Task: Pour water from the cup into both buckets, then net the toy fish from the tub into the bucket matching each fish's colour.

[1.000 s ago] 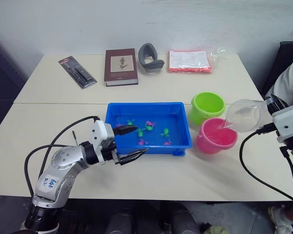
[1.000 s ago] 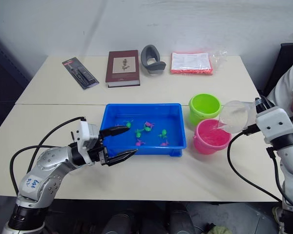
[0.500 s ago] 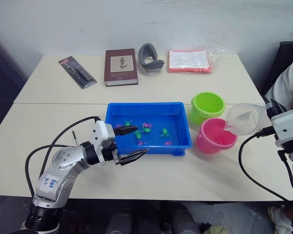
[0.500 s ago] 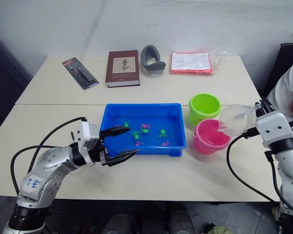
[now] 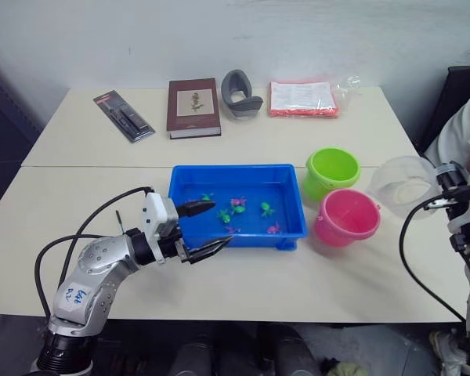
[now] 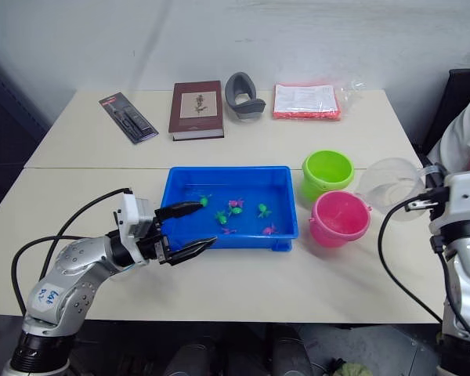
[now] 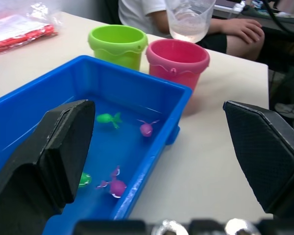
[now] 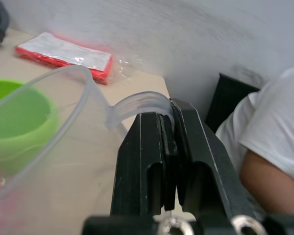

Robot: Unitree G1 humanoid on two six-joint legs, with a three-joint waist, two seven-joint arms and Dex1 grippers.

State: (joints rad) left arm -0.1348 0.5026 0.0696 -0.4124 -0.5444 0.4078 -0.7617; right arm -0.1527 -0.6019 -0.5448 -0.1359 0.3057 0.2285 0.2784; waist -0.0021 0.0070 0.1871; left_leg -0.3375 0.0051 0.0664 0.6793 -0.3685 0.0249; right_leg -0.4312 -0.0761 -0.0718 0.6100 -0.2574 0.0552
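Note:
The clear cup (image 5: pixel 399 186) hangs nearly upright just right of the pink bucket (image 5: pixel 346 217), and a little water lies in its bottom (image 7: pixel 188 24). My right gripper (image 8: pixel 169 115) is shut on the cup's handle. The lime green bucket (image 5: pixel 332 172) stands behind the pink one, touching it. Several tiny pink and green toy fish (image 5: pixel 238 204) float in the blue tub (image 5: pixel 290 227). My left gripper (image 5: pixel 206 229) is open and holds nothing. It sits at the tub's near left corner, one finger over the water and the other in front of the rim.
At the back of the table lie a brown book (image 5: pixel 193 106), a grey curved object (image 5: pixel 241 92), a red-and-white packet (image 5: pixel 303 98) and a black packaged item (image 5: pixel 124 115). A person in a white shirt (image 5: pixel 464 133) sits at the right edge. A thin black stick (image 5: pixel 118 222) shows beside my left forearm.
The cup has tipped back up from pouring into the pink bucket and moved right, away from it. My left gripper has drifted slightly to the left.

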